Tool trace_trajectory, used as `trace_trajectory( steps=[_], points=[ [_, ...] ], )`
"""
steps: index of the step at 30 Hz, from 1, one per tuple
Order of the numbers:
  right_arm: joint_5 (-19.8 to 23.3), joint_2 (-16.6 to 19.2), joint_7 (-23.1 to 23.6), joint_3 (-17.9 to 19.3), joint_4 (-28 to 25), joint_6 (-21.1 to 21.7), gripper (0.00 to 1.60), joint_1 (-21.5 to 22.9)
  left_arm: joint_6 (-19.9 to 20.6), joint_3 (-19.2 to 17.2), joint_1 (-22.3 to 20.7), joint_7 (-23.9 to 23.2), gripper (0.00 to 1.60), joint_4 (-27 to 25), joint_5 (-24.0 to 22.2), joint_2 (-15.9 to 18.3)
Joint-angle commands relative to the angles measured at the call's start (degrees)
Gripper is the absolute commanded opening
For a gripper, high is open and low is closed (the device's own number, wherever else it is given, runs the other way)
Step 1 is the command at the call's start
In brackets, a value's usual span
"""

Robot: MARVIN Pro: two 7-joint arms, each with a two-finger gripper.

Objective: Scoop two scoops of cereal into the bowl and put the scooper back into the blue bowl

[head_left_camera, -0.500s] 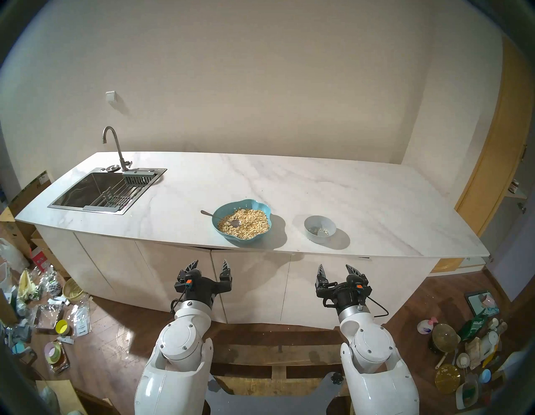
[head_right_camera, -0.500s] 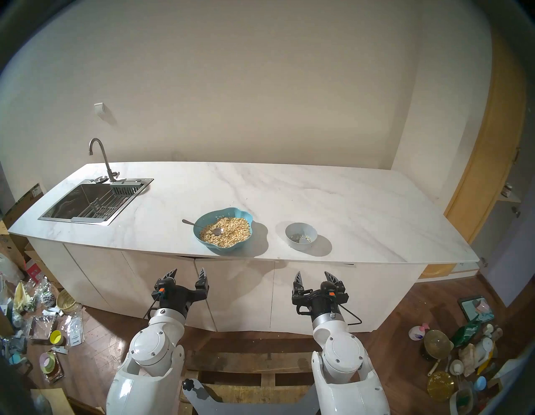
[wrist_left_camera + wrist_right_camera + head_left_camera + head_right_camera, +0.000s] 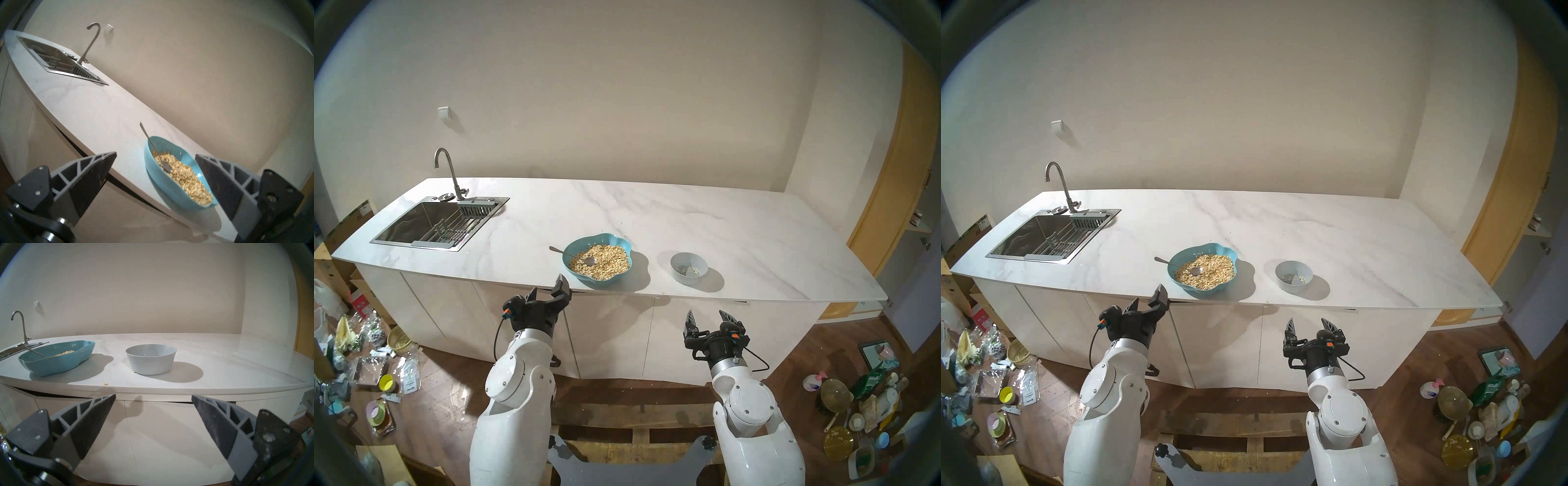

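Note:
The blue bowl [image 3: 577,271] sits near the counter's front edge and holds a heap of cereal [image 3: 605,264]. The scooper [image 3: 572,255] lies in it, spoon end on the cereal, handle over the left rim. The bowl [image 3: 678,275], small and grey-white, stands to the right with a few flakes inside. My left gripper [image 3: 546,285] is open and empty at the counter edge, just left of and below the blue bowl [image 3: 163,186]; the scooper [image 3: 149,140] lies ahead of it. My right gripper [image 3: 706,314] is open and empty below the counter, in front of the bowl [image 3: 151,361].
A steel sink [image 3: 398,234] with a faucet [image 3: 449,173] is set in the counter's left end. White cabinet doors [image 3: 612,332] stand right before both grippers. Loose flakes [image 3: 105,383] lie near the counter edge. Clutter covers the floor at both sides.
My left arm has risen and swung left, bringing its turned, open gripper up to the counter edge. The right arm, both bowls and the scooper have not moved.

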Motion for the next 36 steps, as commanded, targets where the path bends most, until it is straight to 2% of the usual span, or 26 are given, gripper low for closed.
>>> trace_trajectory(
  steps=[1,7,13,22,25,27,29,36],
  points=[
    [0.0,0.0,0.0,0.0,-1.4,-0.2,1.60,0.3,1.4,-2.3,-3.6,0.4,1.60,-1.2,-1.6,1.3],
    [0.0,0.0,0.0,0.0,-1.4,-0.1,1.60,0.2,3.2,-5.9,-7.5,0.5,1.60,0.7,-4.5,2.6],
    [0.0,0.0,0.0,0.0,-1.4,-0.2,1.60,0.3,4.6,-8.5,-13.4,-0.2,1.60,5.9,-8.1,3.2],
    [0.0,0.0,0.0,0.0,-1.4,-0.2,1.60,0.3,6.0,-8.3,-21.4,-2.2,1.60,13.0,-10.1,4.7],
    [0.0,0.0,0.0,0.0,-1.4,-0.1,1.60,0.2,6.5,-8.8,-23.9,-3.3,1.60,16.1,-12.1,4.6],
    [0.0,0.0,0.0,0.0,-1.4,-0.1,1.60,0.2,8.2,-10.1,-25.9,-3.7,1.60,18.5,-15.5,3.8],
    [0.0,0.0,0.0,0.0,-1.4,-0.1,1.60,0.2,9.0,-10.5,-27.4,-4.2,1.60,20.5,-16.8,3.6],
    [0.0,0.0,0.0,0.0,-1.4,-0.1,1.60,0.2,10.8,-11.3,-30.6,-4.0,1.60,24.7,-21.8,2.7]
  ],
)
